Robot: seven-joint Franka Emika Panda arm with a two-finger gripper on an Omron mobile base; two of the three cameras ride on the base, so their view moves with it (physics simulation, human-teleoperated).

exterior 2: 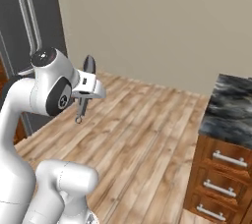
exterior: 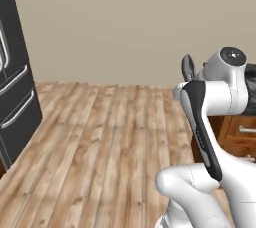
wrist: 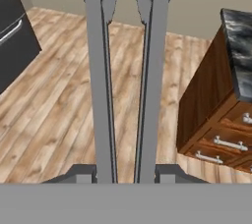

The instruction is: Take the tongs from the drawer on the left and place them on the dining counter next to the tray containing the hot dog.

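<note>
Over wooden floor (wrist: 59, 110), jaws pinch the tongs (wrist: 125, 80) beside closed drawers (wrist: 221, 144).

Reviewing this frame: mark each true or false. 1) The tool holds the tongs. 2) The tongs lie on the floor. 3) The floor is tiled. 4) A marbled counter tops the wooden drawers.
1) True: the tool is shut on the tongs.
2) False: they are held up above the floor.
3) False: it is wood planks.
4) True: the counter sits over the drawers.
</note>
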